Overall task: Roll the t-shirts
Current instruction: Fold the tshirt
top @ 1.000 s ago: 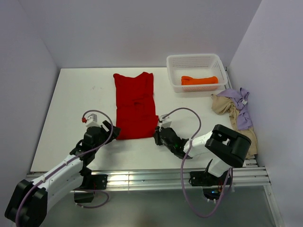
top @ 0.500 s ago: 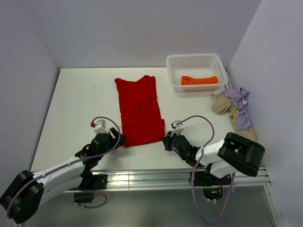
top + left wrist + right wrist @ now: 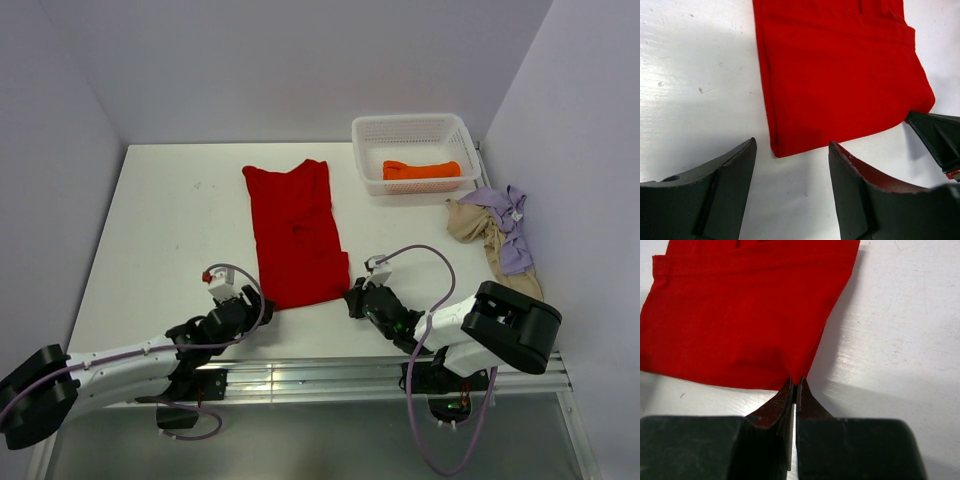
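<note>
Nearest us, our left tool (image 3: 792,146) is spread wide, its fingers (image 3: 730,170) low over the bench (image 3: 170,220) on either side of the near left corner of the red shirt (image 3: 293,235). That corner lies just ahead of the gap, and we cannot tell whether either finger touches cloth. Our right tool (image 3: 795,384) is clenched on the near right corner of the same hem, tips pressed together with a pinch of red fabric between them, and the cloth puckers a little toward the grip.

The red shirt lies flat in the middle of the bench, folded into a long narrow strip that runs away from us, hem near and neck far, the far end leaning slightly left.

Further off, at the right edge, we see the lilac shirt (image 3: 510,235) draped over the beige shirt (image 3: 470,225) in one crumpled heap. Just beyond them, in the far right corner, the white basket (image 3: 372,180) holds the orange shirt (image 3: 420,170) — a compact bundle lying across its floor
</note>
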`<move>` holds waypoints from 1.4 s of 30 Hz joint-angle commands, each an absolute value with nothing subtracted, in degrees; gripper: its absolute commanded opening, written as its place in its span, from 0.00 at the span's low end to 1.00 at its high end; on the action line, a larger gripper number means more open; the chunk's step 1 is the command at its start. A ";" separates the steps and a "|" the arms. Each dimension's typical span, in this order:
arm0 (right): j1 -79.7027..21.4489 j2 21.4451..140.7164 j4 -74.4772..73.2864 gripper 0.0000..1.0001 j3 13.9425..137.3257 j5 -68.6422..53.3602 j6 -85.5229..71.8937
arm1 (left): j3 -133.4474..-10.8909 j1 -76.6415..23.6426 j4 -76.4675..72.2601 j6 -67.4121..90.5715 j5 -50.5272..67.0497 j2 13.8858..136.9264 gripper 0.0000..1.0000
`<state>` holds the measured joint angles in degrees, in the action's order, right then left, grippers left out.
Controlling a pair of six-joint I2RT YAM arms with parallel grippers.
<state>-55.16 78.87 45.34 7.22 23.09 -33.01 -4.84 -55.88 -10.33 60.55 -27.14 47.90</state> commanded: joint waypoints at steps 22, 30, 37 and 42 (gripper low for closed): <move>-55.46 76.38 46.06 0.00 6.24 22.06 -34.01 | -6.33 -59.41 -15.29 63.10 -31.55 60.55 0.16; -57.12 71.02 45.18 0.00 2.72 21.70 -38.49 | -8.53 -59.41 -8.62 62.14 -31.13 55.92 0.00; -62.39 67.33 31.34 0.00 5.62 22.41 -43.93 | -10.63 -59.33 -0.89 63.81 -23.75 50.45 0.00; -65.12 63.91 20.06 0.00 7.21 21.01 -50.35 | -12.21 -59.41 4.72 66.79 -18.02 49.31 0.00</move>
